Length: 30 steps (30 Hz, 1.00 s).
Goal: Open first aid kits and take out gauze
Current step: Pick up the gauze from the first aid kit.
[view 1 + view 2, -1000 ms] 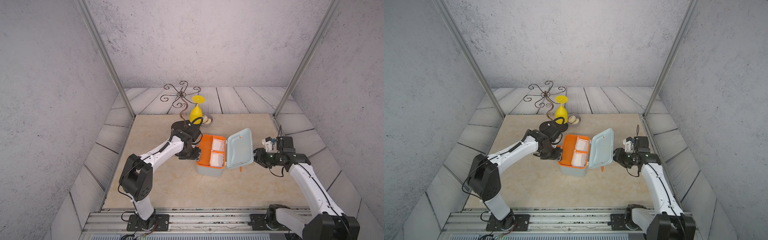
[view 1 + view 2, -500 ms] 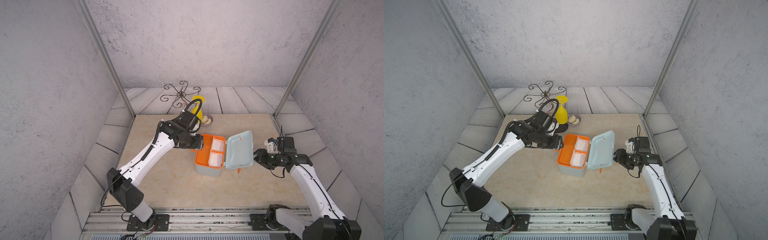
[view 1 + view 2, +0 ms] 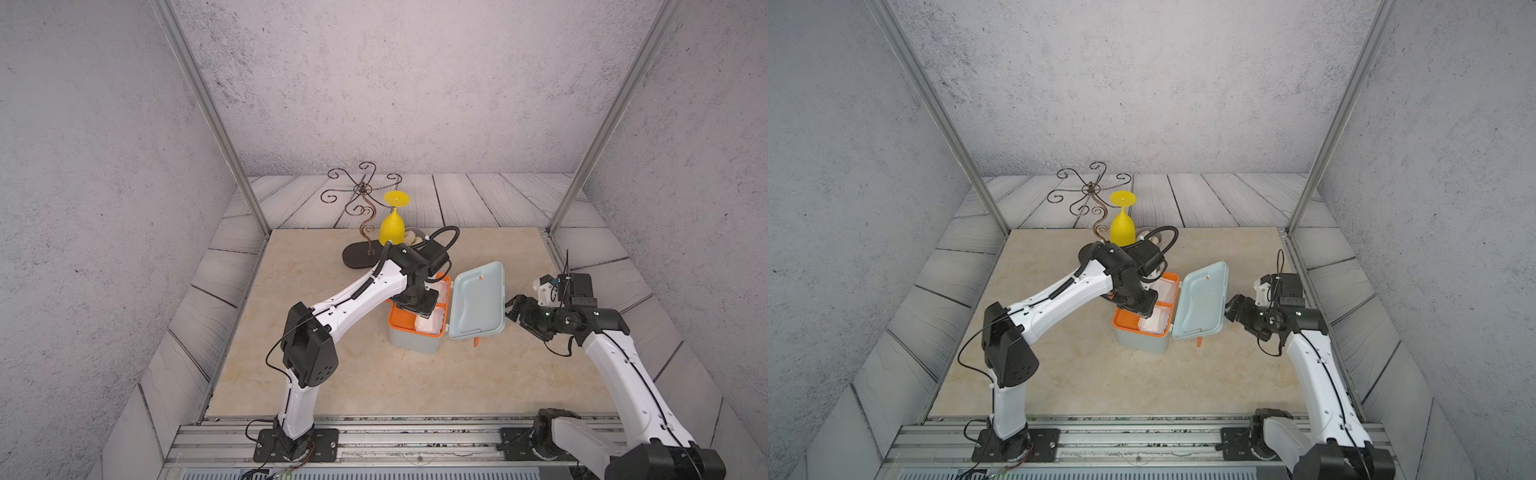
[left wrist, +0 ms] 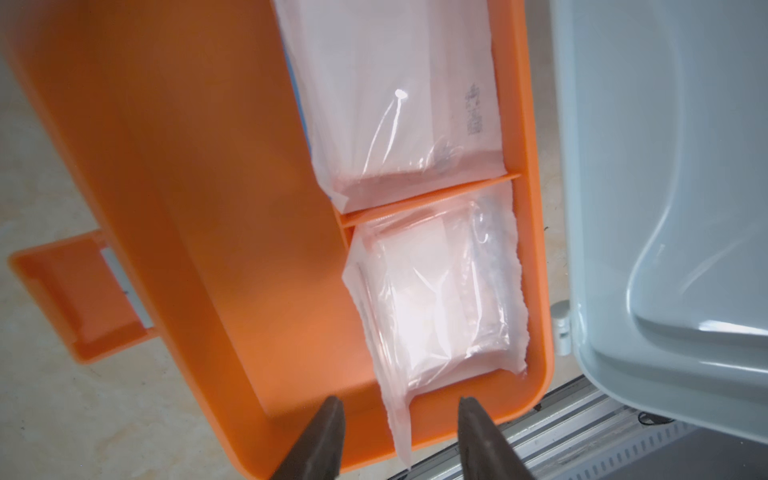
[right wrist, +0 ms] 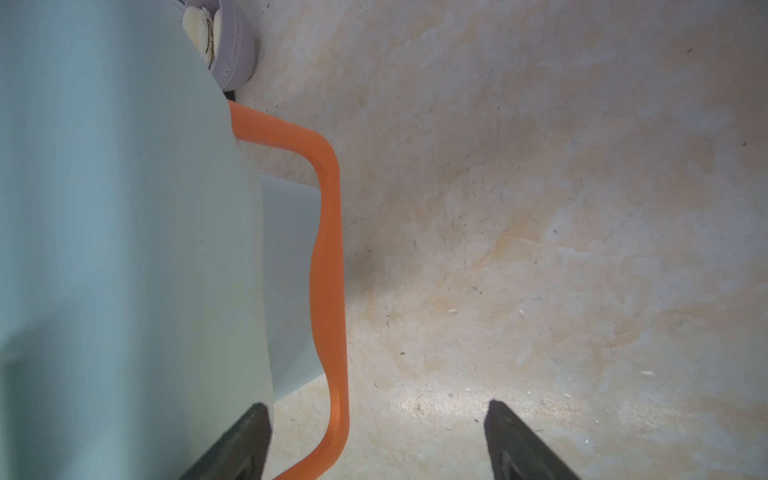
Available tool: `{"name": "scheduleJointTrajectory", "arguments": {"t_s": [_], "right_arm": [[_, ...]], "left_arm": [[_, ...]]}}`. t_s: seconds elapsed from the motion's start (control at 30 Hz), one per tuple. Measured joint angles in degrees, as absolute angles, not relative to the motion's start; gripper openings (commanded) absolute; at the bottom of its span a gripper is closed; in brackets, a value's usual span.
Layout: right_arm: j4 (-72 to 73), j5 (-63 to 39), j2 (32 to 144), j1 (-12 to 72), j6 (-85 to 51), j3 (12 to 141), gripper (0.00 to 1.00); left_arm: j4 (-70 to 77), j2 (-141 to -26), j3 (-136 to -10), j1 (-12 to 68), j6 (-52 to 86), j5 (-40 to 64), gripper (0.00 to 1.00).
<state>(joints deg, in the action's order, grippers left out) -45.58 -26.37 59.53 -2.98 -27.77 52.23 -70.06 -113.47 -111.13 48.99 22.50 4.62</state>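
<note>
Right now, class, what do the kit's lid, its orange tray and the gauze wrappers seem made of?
Lid: pale grey-blue moulded plastic, smooth, with soft highlights along its curves. Orange tray: plastic too, matte-looking, with a thin moulded divider. Gauze wrappers: thin clear film, creased and glinting; the white pads inside look soft, probably fabric.

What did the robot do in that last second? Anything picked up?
The left tool swung from beside the first aid kit to above its orange tray, jaws apart over the nearer gauze packet; nothing picked up yet. The farther gauze packet, the open lid and the right tool beside it shifted only slightly.
</note>
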Motion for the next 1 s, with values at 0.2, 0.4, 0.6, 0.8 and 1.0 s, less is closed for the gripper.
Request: {"name": "scheduleJointTrajectory", "arguments": {"t_s": [0.2,0.4,0.6,0.8,1.0], "right_arm": [[-45.74,-26.35,59.53,-3.25,-27.53,52.66,1.0],[-45.71,-26.41,59.53,-3.31,-26.94,52.86,0.99],[-45.67,-26.61,59.53,-3.42,-26.89,53.1,0.99],[-45.67,-26.89,59.53,-3.57,-26.72,53.1,0.99],[-45.67,-27.11,59.53,-3.62,-26.7,53.08,0.99]], "left_arm": [[-70.19,-114.06,-111.15,48.99,22.13,4.19,0.2],[-70.02,-114.1,-111.15,48.99,22.02,4.25,0.19],[-69.93,-114.76,-111.15,48.99,21.91,4.21,0.28],[-70.06,-114.8,-111.15,48.99,22.09,2.92,0.37],[-70.04,-114.8,-111.13,48.99,22.09,2.48,0.36]]}}
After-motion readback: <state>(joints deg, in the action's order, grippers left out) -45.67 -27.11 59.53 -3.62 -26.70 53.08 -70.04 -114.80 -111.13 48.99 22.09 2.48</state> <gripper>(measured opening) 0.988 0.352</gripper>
